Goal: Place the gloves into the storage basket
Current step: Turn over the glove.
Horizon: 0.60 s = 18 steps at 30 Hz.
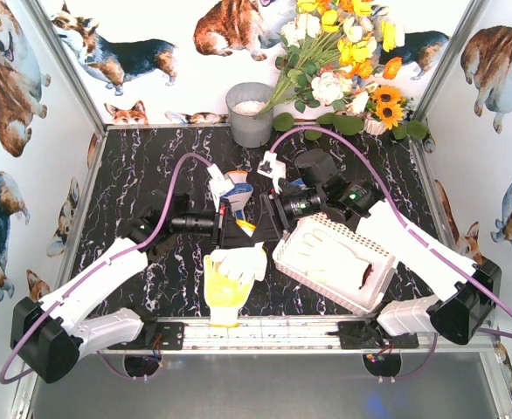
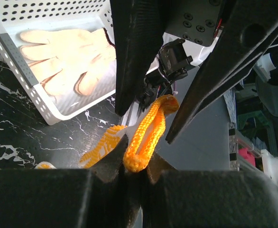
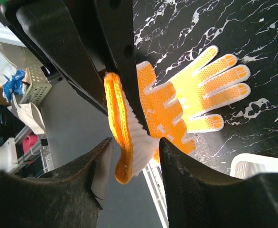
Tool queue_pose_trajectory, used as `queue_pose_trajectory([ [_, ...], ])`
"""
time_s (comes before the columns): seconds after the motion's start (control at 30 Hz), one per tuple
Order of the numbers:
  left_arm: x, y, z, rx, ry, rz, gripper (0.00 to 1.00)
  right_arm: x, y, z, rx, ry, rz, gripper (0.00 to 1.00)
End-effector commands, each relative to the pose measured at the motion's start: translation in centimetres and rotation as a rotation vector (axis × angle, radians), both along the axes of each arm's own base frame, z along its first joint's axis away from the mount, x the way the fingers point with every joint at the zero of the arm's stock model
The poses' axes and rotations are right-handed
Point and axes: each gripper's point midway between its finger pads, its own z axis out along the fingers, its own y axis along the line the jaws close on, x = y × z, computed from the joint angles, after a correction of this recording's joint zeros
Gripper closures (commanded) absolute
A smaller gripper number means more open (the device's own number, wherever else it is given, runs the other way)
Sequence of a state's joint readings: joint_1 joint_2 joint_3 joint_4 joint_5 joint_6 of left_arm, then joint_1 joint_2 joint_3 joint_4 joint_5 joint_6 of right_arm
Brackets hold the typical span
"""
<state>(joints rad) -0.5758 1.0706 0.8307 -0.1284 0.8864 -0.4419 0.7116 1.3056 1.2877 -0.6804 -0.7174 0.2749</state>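
Above the middle of the bench [image 1: 142, 175], just beside the storage basket [image 2: 27, 83], the two arms meet nose to nose over one yellow-palmed glove [image 3: 177, 102], and the risk lies in that shared hold. The left jaws are pinched tight on the glove's orange cuff [image 2: 146, 135]. The right jaws stand partly apart on either side of the same cuff loop and, as far as the wrist views show, are not clamping it. If the left jaws let go before the right ones have closed properly, the glove would likely drop to the bench short of the basket. If both pull while closed, the knit cuff could stretch or slip out of one grip. The tips of the two arms are crowded together, so a small misjudged move might knock them against each other. The trailing palm and fingers could also catch the basket's near wall on the way over and leave the glove draped on the rim. As for position, one end of the cuff loop is nipped in the left jaws and the other reaches between the right ones. The dotted palm and fingers trail off to one side over the dark marble top, and I cannot tell whether they touch it. A white glove [image 2: 65, 59] already lies flat inside the basket.
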Motion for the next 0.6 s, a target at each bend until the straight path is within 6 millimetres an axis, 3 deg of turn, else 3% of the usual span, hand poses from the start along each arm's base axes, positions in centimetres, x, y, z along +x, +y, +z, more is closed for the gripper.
queue_pose_trajectory([
  [0.0, -0.5, -0.7, 0.6, -0.007, -0.035, -0.052, 1.0, -0.3, 1.1, 3.1, 0.097, -0.034, 0.045, 0.57],
  [0.17, -0.7, -0.9, 0.4, -0.004, -0.037, -0.069, 1.0, -0.2, 1.7, 3.3, 0.124, -0.021, 0.061, 0.69],
  [0.37, -0.8, -1.1, 0.7, -0.01, -0.047, -0.077, 1.0, -0.2, 1.9, 2.7, 0.119, -0.003, 0.07, 0.98],
  [0.5, -0.2, -1.0, 0.5, 0.005, -0.062, -0.043, 1.0, 0.2, 1.8, 2.3, 0.105, 0.0, 0.031, 1.0],
  [0.57, 1.1, -0.6, 0.4, 0.035, -0.096, 0.043, 0.73, 0.9, 1.5, 2.1, 0.084, -0.005, -0.029, 1.0],
])
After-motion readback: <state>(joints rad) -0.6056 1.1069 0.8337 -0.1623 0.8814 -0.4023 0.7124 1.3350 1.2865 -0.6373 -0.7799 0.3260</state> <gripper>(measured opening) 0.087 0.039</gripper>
